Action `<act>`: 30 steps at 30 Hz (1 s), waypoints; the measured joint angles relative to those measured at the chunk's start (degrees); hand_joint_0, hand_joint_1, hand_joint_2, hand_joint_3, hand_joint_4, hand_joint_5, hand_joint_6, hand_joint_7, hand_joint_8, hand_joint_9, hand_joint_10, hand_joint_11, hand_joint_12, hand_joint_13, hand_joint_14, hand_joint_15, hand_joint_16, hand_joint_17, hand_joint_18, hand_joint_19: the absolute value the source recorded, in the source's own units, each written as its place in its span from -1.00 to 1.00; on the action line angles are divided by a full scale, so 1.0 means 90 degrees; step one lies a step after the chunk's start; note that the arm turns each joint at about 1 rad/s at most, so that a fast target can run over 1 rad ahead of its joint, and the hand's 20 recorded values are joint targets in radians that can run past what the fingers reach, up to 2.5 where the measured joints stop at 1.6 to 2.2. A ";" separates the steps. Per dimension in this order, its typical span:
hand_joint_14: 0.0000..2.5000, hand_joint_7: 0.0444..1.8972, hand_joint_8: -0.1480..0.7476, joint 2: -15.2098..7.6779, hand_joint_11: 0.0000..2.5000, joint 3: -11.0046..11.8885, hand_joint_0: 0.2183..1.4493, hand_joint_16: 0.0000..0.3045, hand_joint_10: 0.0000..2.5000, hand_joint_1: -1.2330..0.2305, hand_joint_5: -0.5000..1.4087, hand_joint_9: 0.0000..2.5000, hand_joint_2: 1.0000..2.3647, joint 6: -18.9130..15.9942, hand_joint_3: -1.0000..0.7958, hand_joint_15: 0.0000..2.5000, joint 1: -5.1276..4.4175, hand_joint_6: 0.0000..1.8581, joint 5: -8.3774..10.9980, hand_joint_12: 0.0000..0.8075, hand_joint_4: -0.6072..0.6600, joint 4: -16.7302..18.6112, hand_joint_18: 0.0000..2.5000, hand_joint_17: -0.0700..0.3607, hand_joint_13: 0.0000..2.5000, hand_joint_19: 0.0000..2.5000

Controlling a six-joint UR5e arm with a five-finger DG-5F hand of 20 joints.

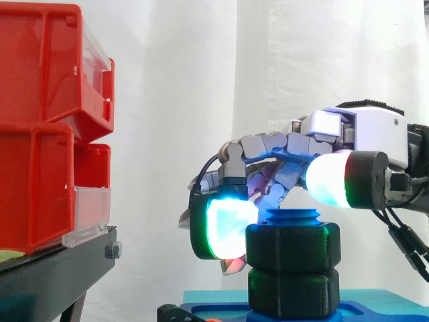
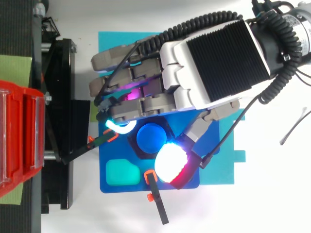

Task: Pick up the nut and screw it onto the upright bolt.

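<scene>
Hand [image 2: 209, 63] curled round black nut [image 1: 292, 245] on upright blue bolt [image 1: 291, 216], blue base [image 2: 136, 182] beneath, red bins [image 1: 40, 134] on black stand [image 1: 53, 275] well apart.

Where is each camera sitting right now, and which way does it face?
Side view: beside the work at about its height, looking level across at the black nut on the blue bolt, with the red bins at left; the hand comes in from the right edge.
Top view: above the work, looking down on the blue base plate; the hand and arm come in from the upper right.
Shared: hand, nut, bolt, base plate and red bins.
</scene>
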State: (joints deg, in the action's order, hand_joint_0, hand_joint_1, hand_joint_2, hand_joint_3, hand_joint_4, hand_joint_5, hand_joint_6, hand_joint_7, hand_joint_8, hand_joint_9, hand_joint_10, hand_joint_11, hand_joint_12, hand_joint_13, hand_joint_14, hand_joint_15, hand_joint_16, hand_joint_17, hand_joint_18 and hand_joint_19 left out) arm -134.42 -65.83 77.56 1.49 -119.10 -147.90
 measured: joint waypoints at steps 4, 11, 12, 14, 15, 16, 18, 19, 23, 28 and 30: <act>-1.00 0.47 -0.08 0.0000 -1.00 0.0000 -0.47 -0.82 -1.00 0.42 -0.45 -0.18 -1.00 -0.0004 -0.44 -1.00 0.0030 -0.40 -0.0013 -0.38 0.22 0.0014 -0.67 -0.38 -0.48 -0.97; -1.00 0.29 -0.08 0.0000 -1.00 0.0001 -0.47 -0.83 -1.00 0.40 -0.45 -0.10 -1.00 -0.0004 -0.44 -1.00 0.0093 -0.33 -0.0059 -0.42 0.18 0.0017 -0.62 -0.41 -0.42 -0.95; -1.00 0.26 -0.07 -0.0001 -1.00 0.0001 -0.46 -0.84 -1.00 0.39 -0.45 -0.08 -1.00 -0.0004 -0.44 -1.00 0.0100 -0.31 -0.0061 -0.43 0.17 0.0018 -0.60 -0.41 -0.40 -0.94; -1.00 0.25 -0.08 -0.0001 -1.00 0.0001 -0.46 -0.84 -1.00 0.38 -0.45 -0.05 -1.00 -0.0005 -0.44 -1.00 0.0116 -0.30 -0.0065 -0.44 0.16 0.0017 -0.59 -0.42 -0.39 -0.93; -1.00 0.24 -0.08 -0.0001 -1.00 0.0001 -0.46 -0.84 -1.00 0.38 -0.44 -0.05 -1.00 -0.0004 -0.44 -1.00 0.0124 -0.30 -0.0066 -0.44 0.15 0.0017 -0.58 -0.42 -0.38 -0.93; -1.00 0.23 -0.08 0.0000 -1.00 0.0001 -0.46 -0.84 -1.00 0.38 -0.44 -0.05 -1.00 -0.0004 -0.44 -1.00 0.0130 -0.29 -0.0068 -0.45 0.15 0.0017 -0.57 -0.42 -0.37 -0.92; -1.00 0.18 -0.08 0.0000 -1.00 0.0001 -0.46 -0.85 -1.00 0.38 -0.44 -0.02 -1.00 -0.0005 -0.44 -1.00 0.0145 -0.27 -0.0070 -0.47 0.12 0.0019 -0.55 -0.43 -0.36 -0.91; -1.00 0.17 -0.08 0.0001 -1.00 0.0001 -0.46 -0.85 -1.00 0.38 -0.45 -0.02 -1.00 -0.0004 -0.44 -1.00 0.0152 -0.26 -0.0071 -0.47 0.13 0.0019 -0.54 -0.43 -0.35 -0.91; -1.00 0.12 -0.08 0.0000 -1.00 0.0001 -0.47 -0.86 -1.00 0.38 -0.44 0.06 -1.00 -0.0005 -0.44 -1.00 0.0175 -0.22 -0.0075 -0.52 0.10 0.0020 -0.48 -0.45 -0.29 -0.89; -1.00 0.13 -0.09 0.0001 -1.00 0.0001 -0.46 -0.90 -1.00 0.38 -0.44 0.11 -1.00 -0.0004 -0.44 -0.99 0.0202 -0.20 -0.0107 -0.61 0.07 0.0025 -0.45 -0.52 -0.22 -0.91; -1.00 0.13 -0.10 0.0002 -1.00 0.0004 -0.46 -0.92 -1.00 0.38 -0.44 0.13 -1.00 -0.0004 -0.44 -0.98 0.0216 -0.20 -0.0138 -0.62 0.08 0.0026 -0.44 -0.54 -0.20 -0.91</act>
State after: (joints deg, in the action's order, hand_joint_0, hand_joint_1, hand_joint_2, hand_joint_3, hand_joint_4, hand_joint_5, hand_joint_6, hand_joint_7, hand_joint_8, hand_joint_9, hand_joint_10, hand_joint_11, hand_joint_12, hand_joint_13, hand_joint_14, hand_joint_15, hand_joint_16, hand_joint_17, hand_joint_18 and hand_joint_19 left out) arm -134.41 -65.79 77.52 3.43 -120.34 -147.67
